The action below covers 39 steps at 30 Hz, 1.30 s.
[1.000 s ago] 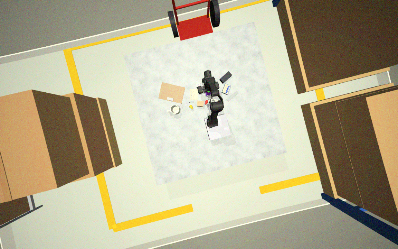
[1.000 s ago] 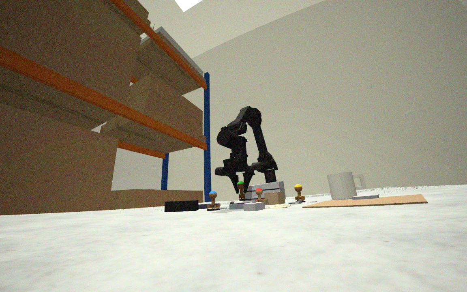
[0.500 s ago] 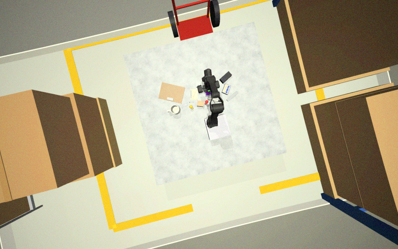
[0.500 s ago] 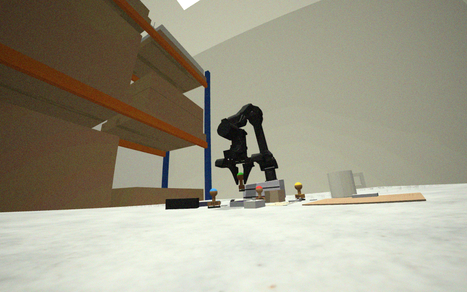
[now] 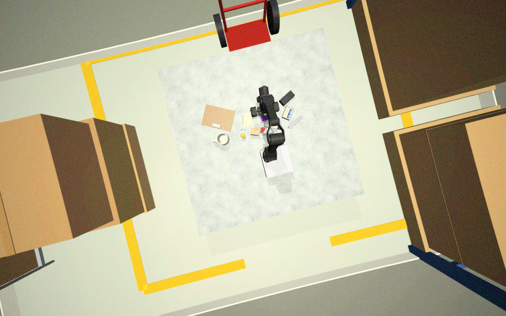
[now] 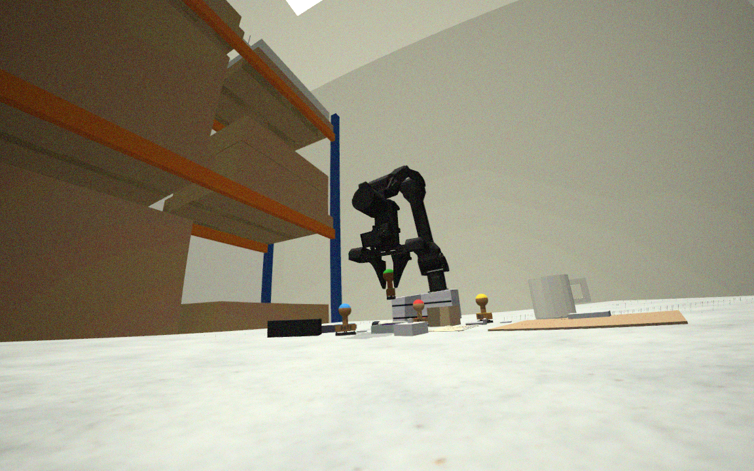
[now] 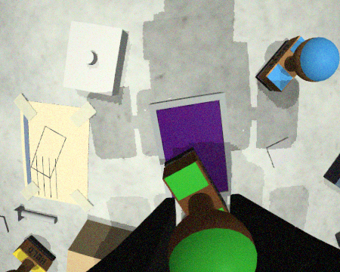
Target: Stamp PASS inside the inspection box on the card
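Note:
My gripper (image 6: 390, 286) (image 7: 202, 204) is shut on the green-topped stamp (image 6: 388, 273) (image 7: 215, 251), holding it raised with its dark base down. Its lettering is not readable. In the wrist view the stamp overlaps the lower part of the purple ink pad (image 7: 189, 125), and the exterior view shows it clear of the bench. The cream card (image 7: 77, 140) (image 5: 246, 119) lies left of the pad in the wrist view, taped at its corners. Its tilted inspection box (image 7: 55, 132) shows no print; thin vertical lines cross its lower part. The stamp's underside is hidden.
A blue-topped stamp (image 7: 319, 59) (image 6: 344, 309) and a pale block (image 7: 98, 72) lie beyond the pad. A red-topped stamp (image 6: 417, 303), a yellow-topped stamp (image 6: 482, 299) and a wooden block (image 5: 254, 131) stand nearby. A mug (image 5: 222, 138), brown board (image 5: 218, 116) and black block (image 5: 286, 97) are farther out.

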Tool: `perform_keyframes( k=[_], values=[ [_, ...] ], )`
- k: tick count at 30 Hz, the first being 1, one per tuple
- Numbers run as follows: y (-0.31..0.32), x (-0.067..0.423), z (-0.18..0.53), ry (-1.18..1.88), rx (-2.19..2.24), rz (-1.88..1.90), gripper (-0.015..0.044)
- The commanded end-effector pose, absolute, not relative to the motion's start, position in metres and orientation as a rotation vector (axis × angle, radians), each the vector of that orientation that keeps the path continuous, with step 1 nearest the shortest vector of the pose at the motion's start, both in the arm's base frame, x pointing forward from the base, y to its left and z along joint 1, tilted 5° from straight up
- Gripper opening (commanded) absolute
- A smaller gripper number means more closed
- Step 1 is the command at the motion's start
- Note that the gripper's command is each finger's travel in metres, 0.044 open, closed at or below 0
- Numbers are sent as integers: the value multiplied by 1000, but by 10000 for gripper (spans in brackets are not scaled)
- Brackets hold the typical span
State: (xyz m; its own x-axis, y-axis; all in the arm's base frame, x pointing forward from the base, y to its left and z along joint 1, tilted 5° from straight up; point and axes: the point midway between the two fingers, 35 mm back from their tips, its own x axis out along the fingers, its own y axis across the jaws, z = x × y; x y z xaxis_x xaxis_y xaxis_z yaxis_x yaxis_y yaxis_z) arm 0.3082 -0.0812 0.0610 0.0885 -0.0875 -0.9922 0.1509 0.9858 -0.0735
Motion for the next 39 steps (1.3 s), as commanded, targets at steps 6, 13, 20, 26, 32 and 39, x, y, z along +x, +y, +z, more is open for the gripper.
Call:
perform_keyframes(
  k=[6, 13, 20, 26, 32, 39],
  values=[
    [-56, 317, 61, 1456, 216, -322, 0],
    [-35, 323, 60, 1433, 357, -447, 0],
    [-13, 327, 59, 1403, 497, -571, 0],
    [6, 330, 58, 1371, 616, -678, 0],
    [26, 331, 57, 1332, 733, -786, 0],
    [49, 331, 56, 1278, 868, -910, 0]
  ],
)
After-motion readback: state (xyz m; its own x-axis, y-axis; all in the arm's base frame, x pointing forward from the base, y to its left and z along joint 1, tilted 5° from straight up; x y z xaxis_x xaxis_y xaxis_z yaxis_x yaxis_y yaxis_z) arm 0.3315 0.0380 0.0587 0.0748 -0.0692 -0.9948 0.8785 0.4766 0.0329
